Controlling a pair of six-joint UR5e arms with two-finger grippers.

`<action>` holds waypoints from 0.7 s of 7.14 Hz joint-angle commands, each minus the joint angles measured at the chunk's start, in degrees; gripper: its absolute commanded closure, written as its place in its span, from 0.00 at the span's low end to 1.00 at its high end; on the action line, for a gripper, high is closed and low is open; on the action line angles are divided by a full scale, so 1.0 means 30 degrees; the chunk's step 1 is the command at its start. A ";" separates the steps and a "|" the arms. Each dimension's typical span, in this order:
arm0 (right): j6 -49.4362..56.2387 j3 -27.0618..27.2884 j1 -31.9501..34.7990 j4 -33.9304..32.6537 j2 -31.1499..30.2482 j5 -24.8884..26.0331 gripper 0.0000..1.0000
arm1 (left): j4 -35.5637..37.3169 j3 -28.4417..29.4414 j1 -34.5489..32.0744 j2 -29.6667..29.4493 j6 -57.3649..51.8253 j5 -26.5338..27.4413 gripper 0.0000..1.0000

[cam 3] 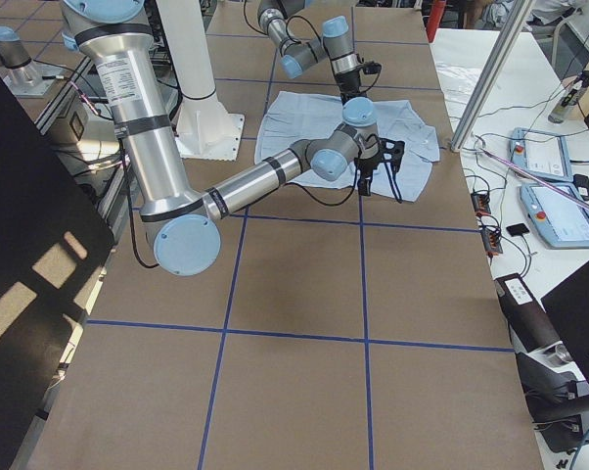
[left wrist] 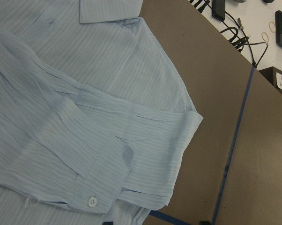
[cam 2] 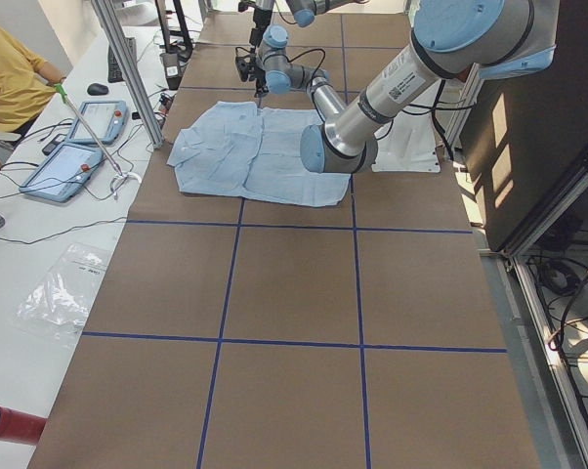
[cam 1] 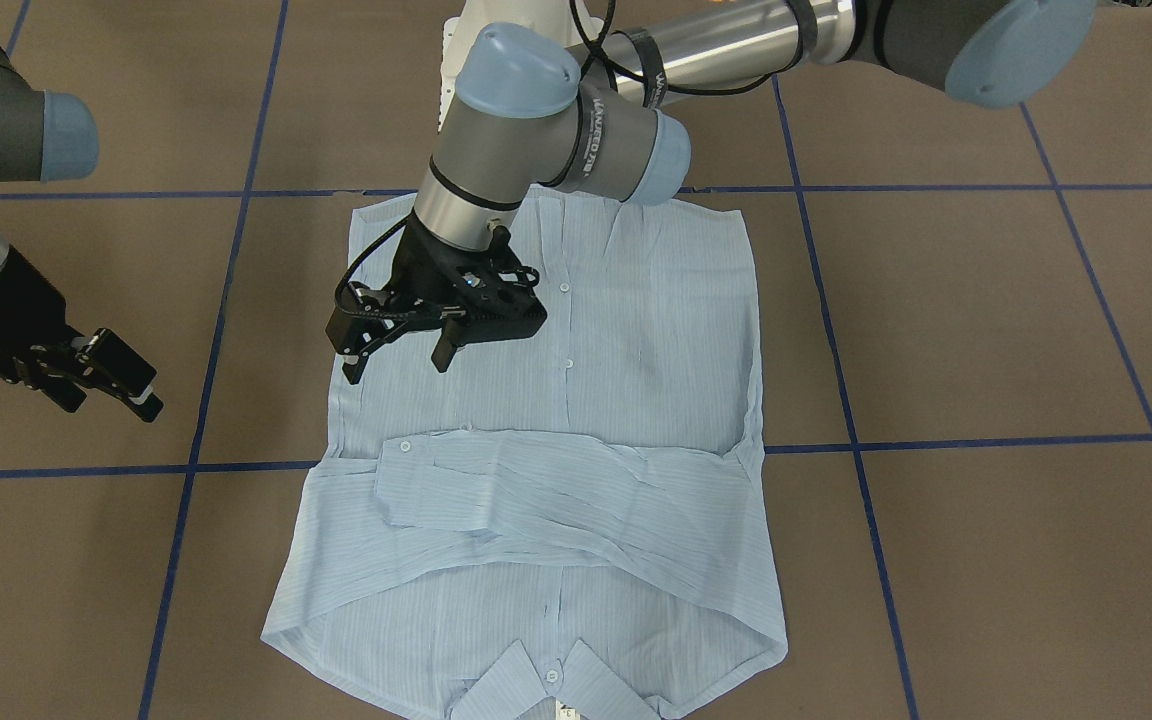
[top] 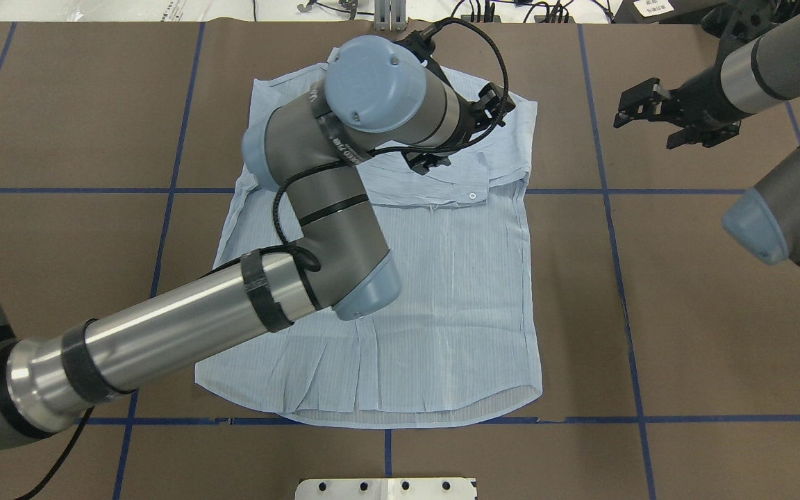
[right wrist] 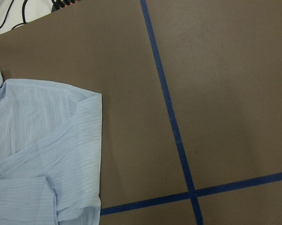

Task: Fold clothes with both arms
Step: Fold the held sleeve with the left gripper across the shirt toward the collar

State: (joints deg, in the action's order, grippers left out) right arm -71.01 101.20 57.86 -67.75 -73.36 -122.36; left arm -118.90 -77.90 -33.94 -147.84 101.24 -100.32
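The light blue shirt (cam 1: 636,330) lies flat, front up and buttoned, on the brown table, with its collar (cam 1: 556,690) at the far edge from the robot. One sleeve (cam 1: 536,490) is folded across the chest, its cuff and button showing in the left wrist view (left wrist: 92,199). My left gripper (cam 1: 396,362) hovers open and empty well above the shirt's body, near the folded cuff; it also shows in the overhead view (top: 466,135). My right gripper (cam 1: 111,400) is open and empty over bare table beside the shirt (top: 646,125). The shirt's shoulder shows in the right wrist view (right wrist: 42,150).
Blue tape lines (cam 1: 936,443) divide the table into squares. The white pedestal base (top: 386,488) stands at the robot's edge. An operator in yellow (cam 2: 11,78) sits beyond the far edge, with tablets (cam 2: 79,147) and cables there.
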 commanded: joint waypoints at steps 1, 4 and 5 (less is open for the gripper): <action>-0.5246 0.2115 -0.3154 -0.0178 -0.0241 0.1894 0.00 | 0.2039 -0.6404 -0.0142 0.4404 -0.2091 -0.0684 0.01; -1.1675 0.4310 -1.0765 -0.3693 -0.0595 0.8568 0.04 | 0.2569 -1.0384 -0.0667 0.8202 -0.5144 -0.1620 0.01; -1.3517 0.5715 -1.2588 -0.5958 -0.0652 0.9864 0.07 | 0.2573 -1.0389 -0.1018 0.8526 -0.5241 -0.1859 0.01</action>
State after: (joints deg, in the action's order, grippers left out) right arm -104.81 113.67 27.88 -77.36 -75.19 -98.86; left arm -111.63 -107.77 -35.84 -124.22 87.34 -104.62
